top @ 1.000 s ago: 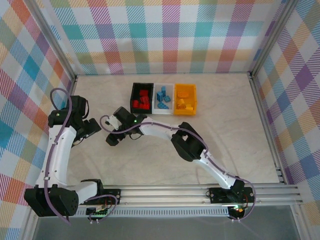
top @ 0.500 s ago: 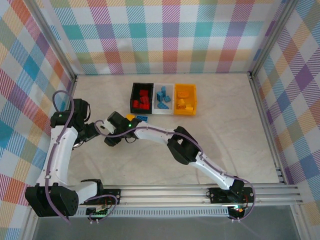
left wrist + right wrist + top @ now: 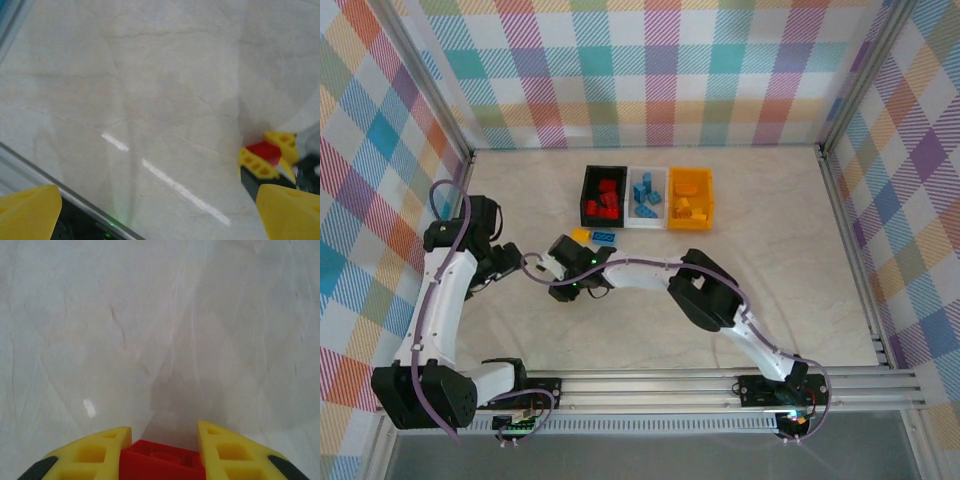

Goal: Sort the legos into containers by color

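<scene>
Right wrist view: the right tool [image 3: 162, 436] is closed on a red brick [image 3: 162, 460], which fills the gap between both yellow fingers. The frame's bottom edge cuts off the brick's near part, and whether it touches the table [image 3: 150, 315] cannot be told. From the left wrist, the same brick shows small at the right edge, pinched between yellow tips. The left tool [image 3: 160, 215] stands wide open with nothing between its fingers [image 3: 27, 212], which are cropped at the lower corners. Overhead, the arm's wrist hides the held brick. A black bin [image 3: 585, 195], a white bin [image 3: 647, 169] and an orange bin [image 3: 691, 171] sit in a row toward the table's back edge, midway across. A yellow brick [image 3: 580, 234] and a blue brick [image 3: 604, 236] lie loose just before the black bin.
</scene>
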